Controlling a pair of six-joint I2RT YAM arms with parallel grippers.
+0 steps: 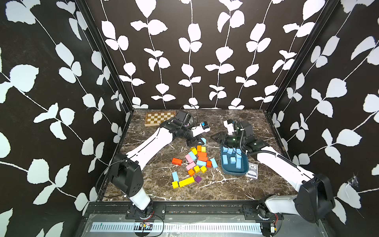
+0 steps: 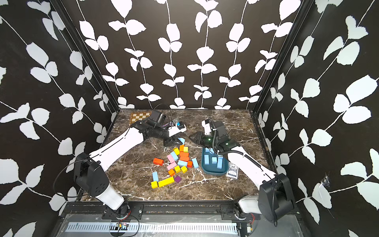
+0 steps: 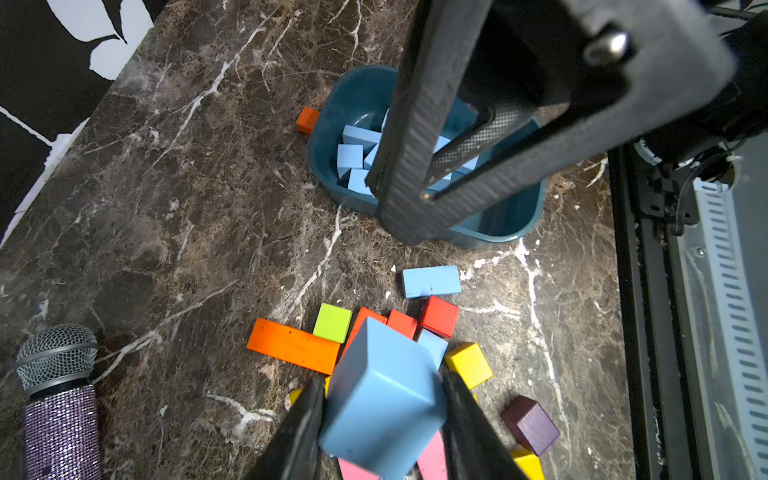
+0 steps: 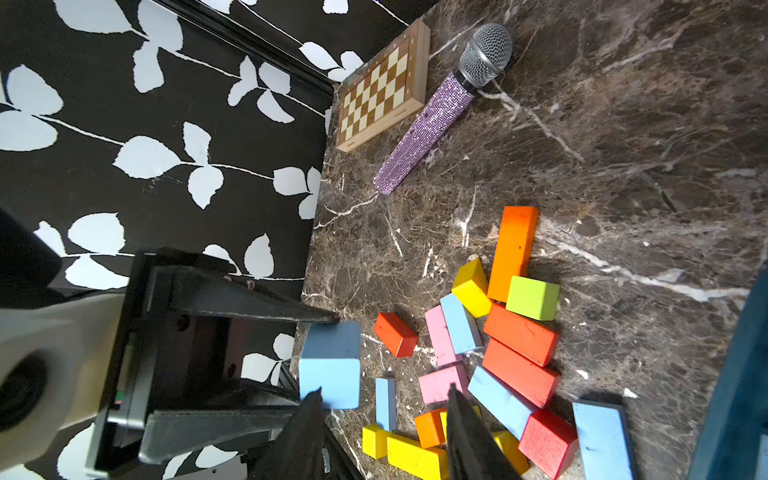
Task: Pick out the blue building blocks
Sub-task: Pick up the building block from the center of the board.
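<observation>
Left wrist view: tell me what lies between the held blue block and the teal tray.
In the left wrist view, past the held blue block lies a red cube, then a blue bar, then bare marble up to the teal tray.

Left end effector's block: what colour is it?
Light sky blue. The held block shows best in the left wrist view.

No text, number or brand can be read. The card box (image 1: 251, 170) bears print too small to make out.
</observation>
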